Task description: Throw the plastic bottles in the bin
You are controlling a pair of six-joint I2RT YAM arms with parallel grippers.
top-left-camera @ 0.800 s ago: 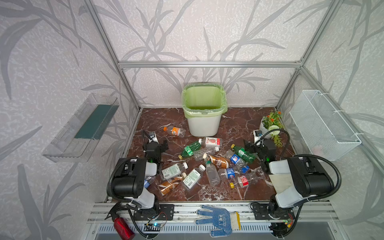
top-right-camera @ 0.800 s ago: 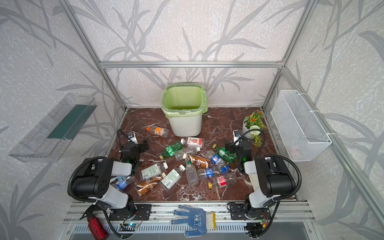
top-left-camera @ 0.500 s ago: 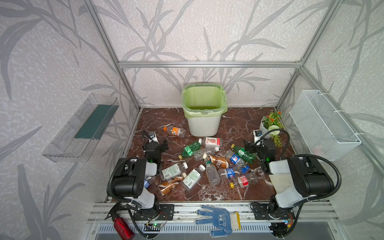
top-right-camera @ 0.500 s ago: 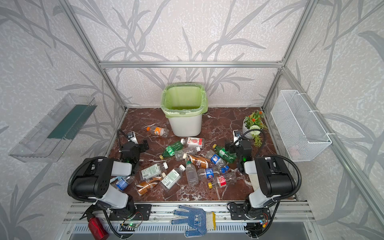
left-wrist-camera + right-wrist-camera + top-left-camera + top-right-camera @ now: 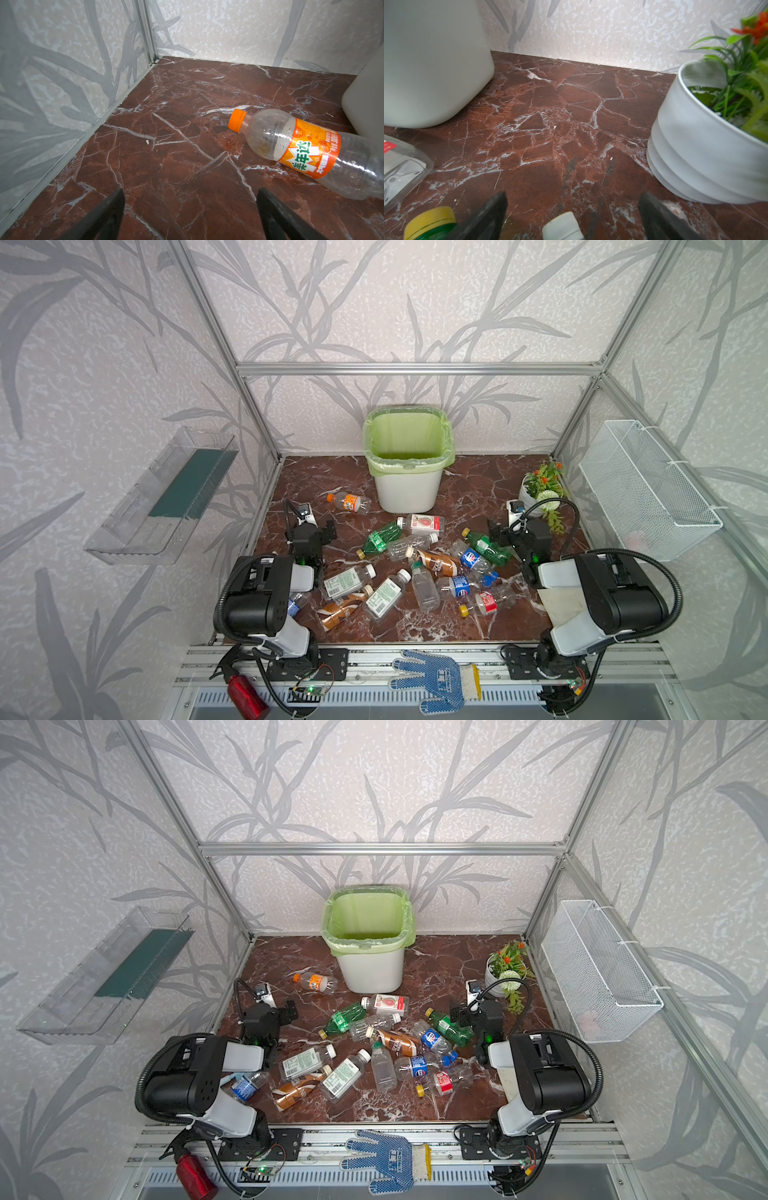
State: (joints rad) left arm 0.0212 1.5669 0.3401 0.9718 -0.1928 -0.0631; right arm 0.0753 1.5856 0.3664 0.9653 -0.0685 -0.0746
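Observation:
The bin [image 5: 409,493] [image 5: 372,973], white with a green liner, stands at the back middle of the marble floor. Several plastic bottles lie scattered in front of it in both top views. An orange-capped bottle [image 5: 349,502] [image 5: 301,151] lies alone near the bin's left side. My left gripper [image 5: 321,527] [image 5: 190,199] is open and empty, low over bare floor short of that bottle. My right gripper [image 5: 503,531] [image 5: 572,203] is open beside a green yellow-capped bottle [image 5: 486,547] [image 5: 430,222]. A white cap [image 5: 562,228] shows between its fingers, ungripped.
A potted plant [image 5: 540,493] [image 5: 706,145] stands close to the right gripper. A wire mesh basket [image 5: 648,489] hangs on the right wall and a clear tray [image 5: 166,497] on the left. A red spray bottle [image 5: 245,695] and blue glove [image 5: 436,676] lie on the front rail.

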